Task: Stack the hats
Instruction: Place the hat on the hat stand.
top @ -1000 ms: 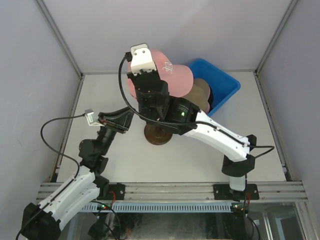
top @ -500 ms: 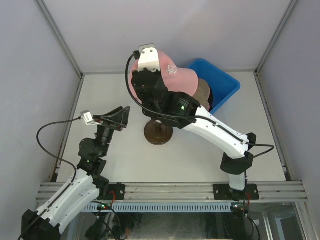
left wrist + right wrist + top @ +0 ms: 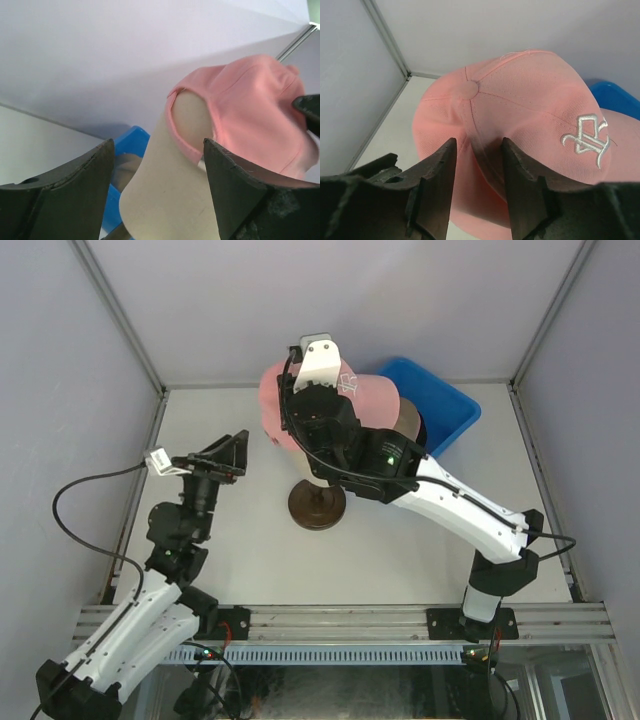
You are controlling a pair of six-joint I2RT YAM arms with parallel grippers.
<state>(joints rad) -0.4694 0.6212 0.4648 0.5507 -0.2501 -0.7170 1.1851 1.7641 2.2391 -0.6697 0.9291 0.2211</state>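
Firstly, the left gripper point(image 3: 157, 145) gapes empty, apart from the mannequin head point(image 3: 165, 190); the pink cap point(image 3: 520, 100) sits on that head; the right gripper point(image 3: 478, 145) hovers over its crown, jaws parted, contact unclear; a tan cap point(image 3: 408, 425) in the blue bin point(image 3: 450, 410) is mostly hidden.

Pale lavender walls point(image 3: 330, 300), white tabletop point(image 3: 400, 560), aluminium corner posts point(image 3: 120, 320), even light
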